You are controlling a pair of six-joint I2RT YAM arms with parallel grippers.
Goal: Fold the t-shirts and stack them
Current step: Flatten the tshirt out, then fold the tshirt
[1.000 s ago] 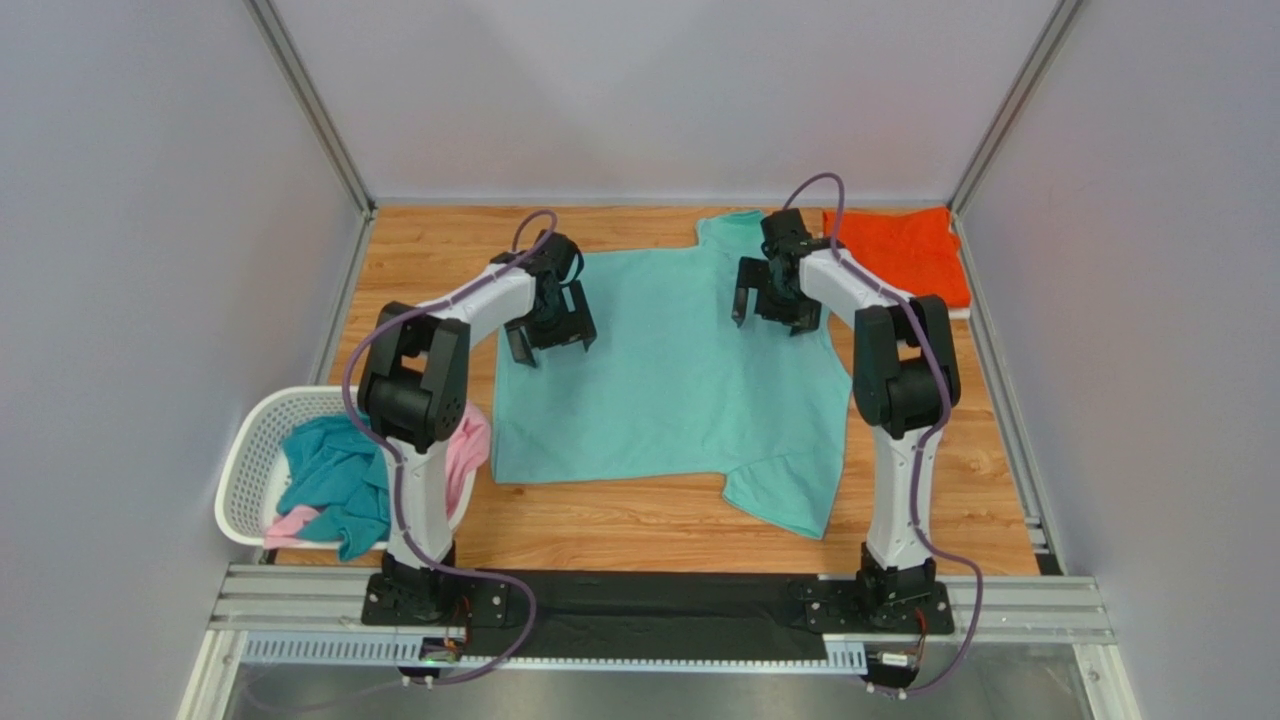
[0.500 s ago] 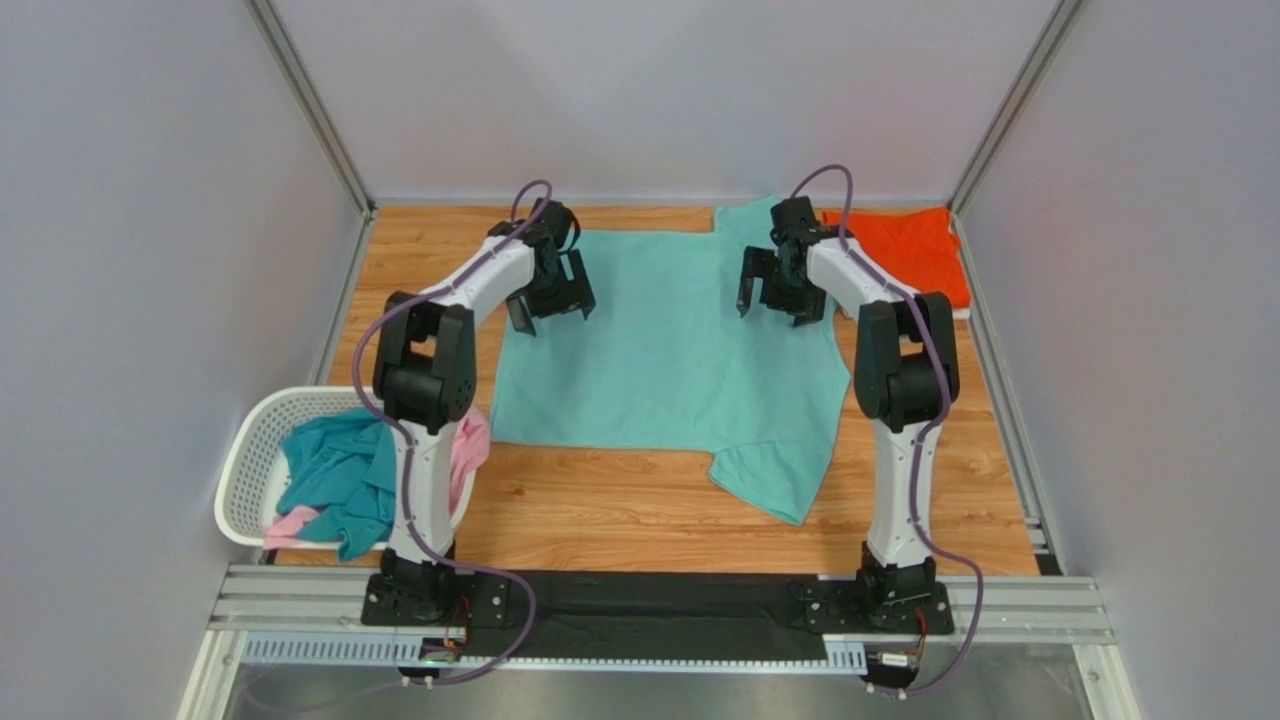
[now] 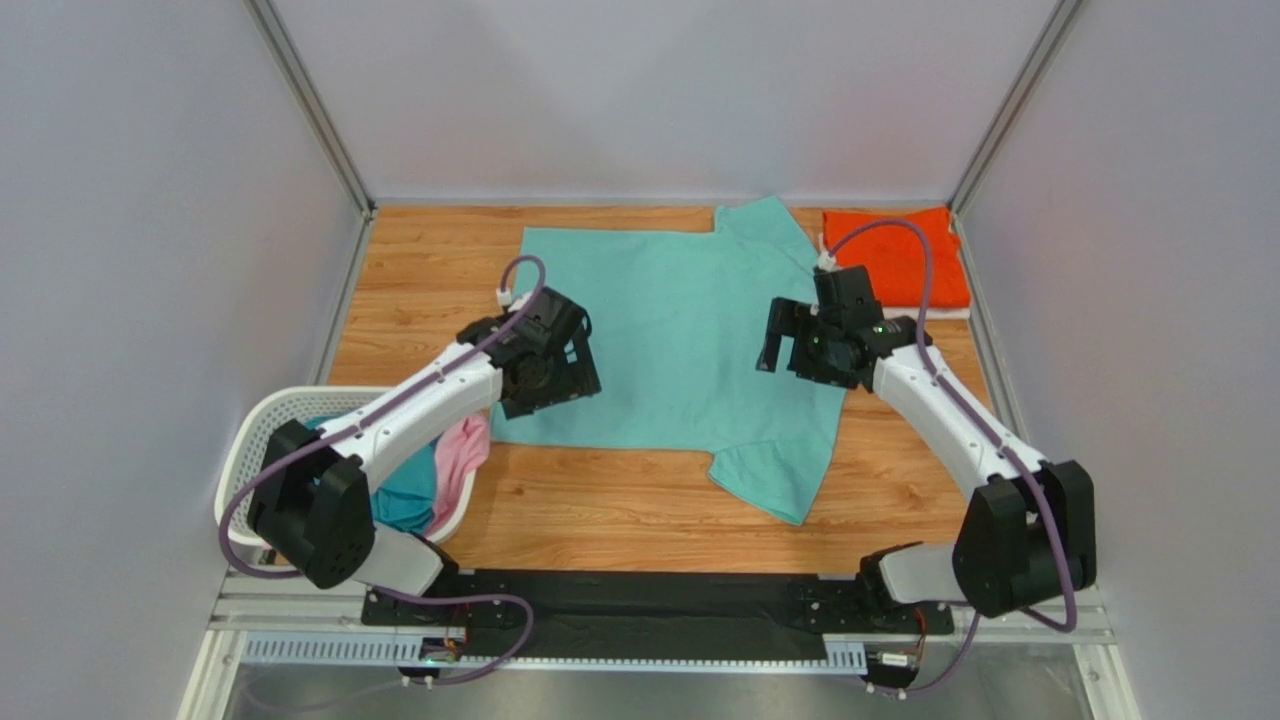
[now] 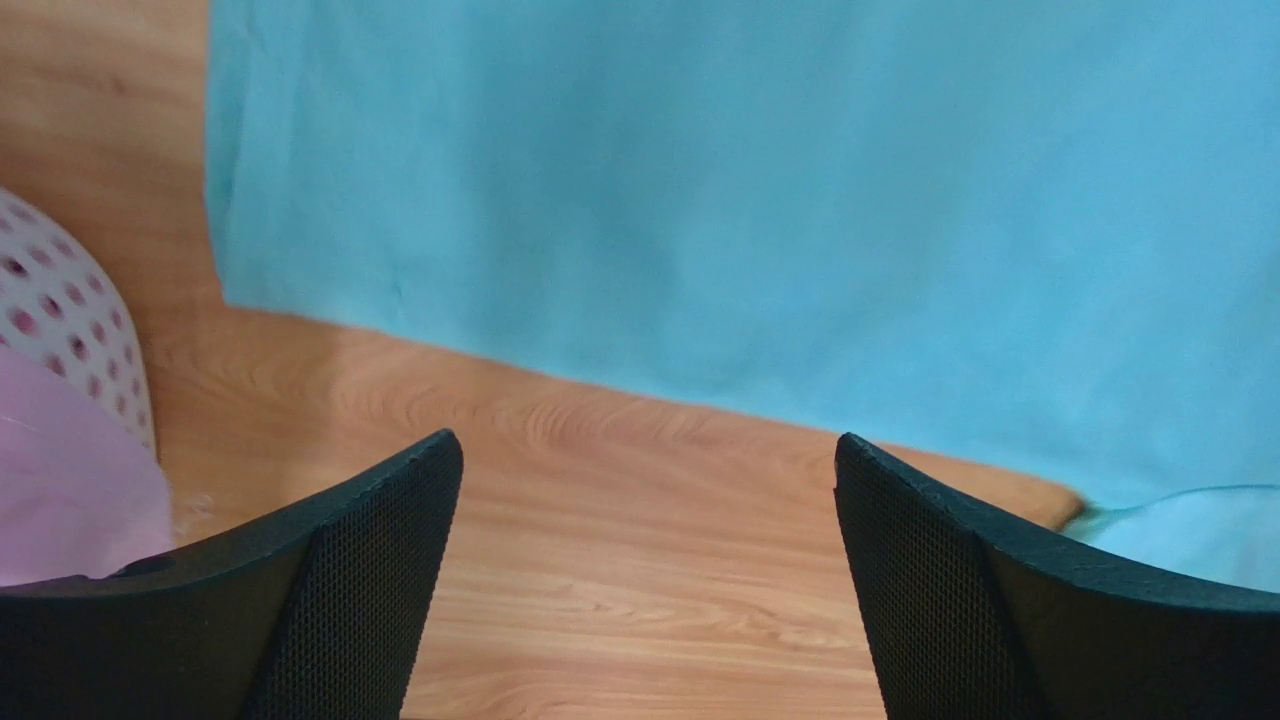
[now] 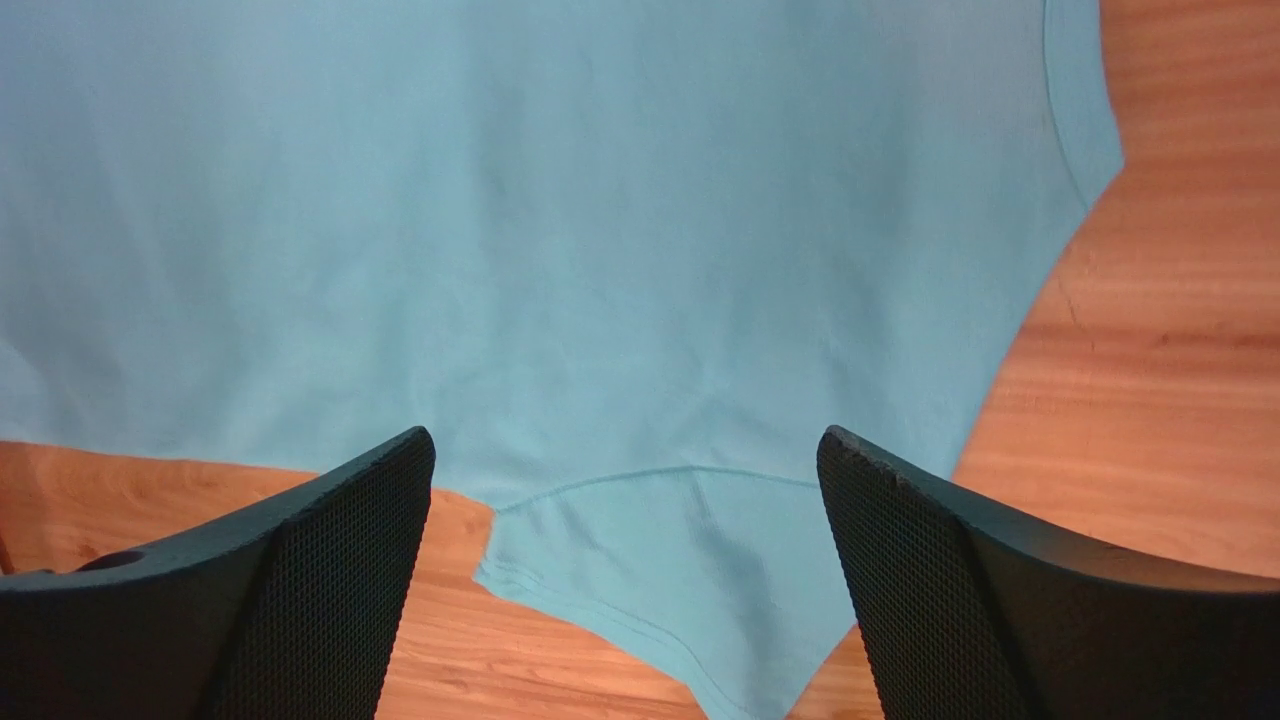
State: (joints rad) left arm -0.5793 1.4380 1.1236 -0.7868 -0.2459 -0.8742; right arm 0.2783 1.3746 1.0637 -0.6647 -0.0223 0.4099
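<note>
The mint-teal t-shirt (image 3: 676, 330) lies spread flat on the wooden table, one sleeve at the near right and one at the far edge. It fills much of the left wrist view (image 4: 751, 195) and the right wrist view (image 5: 601, 225). A folded bright orange t-shirt (image 3: 897, 255) lies at the far right. My left gripper (image 3: 553, 383) is open and empty above the shirt's near left edge (image 4: 646, 495). My right gripper (image 3: 809, 348) is open and empty above the shirt's right side (image 5: 624, 510). A darker teal-blue shirt (image 3: 394, 503) and a pink shirt (image 3: 458, 450) lie in the basket.
A white plastic laundry basket (image 3: 256, 450) stands at the near left, its rim in the left wrist view (image 4: 68, 323). Grey walls enclose the table on three sides. Bare wood (image 3: 601, 510) shows in front of the shirt.
Both grippers have risen from the mint-teal shirt and pulled back toward me. The shirt now lies flat, shifted a little farther back.
</note>
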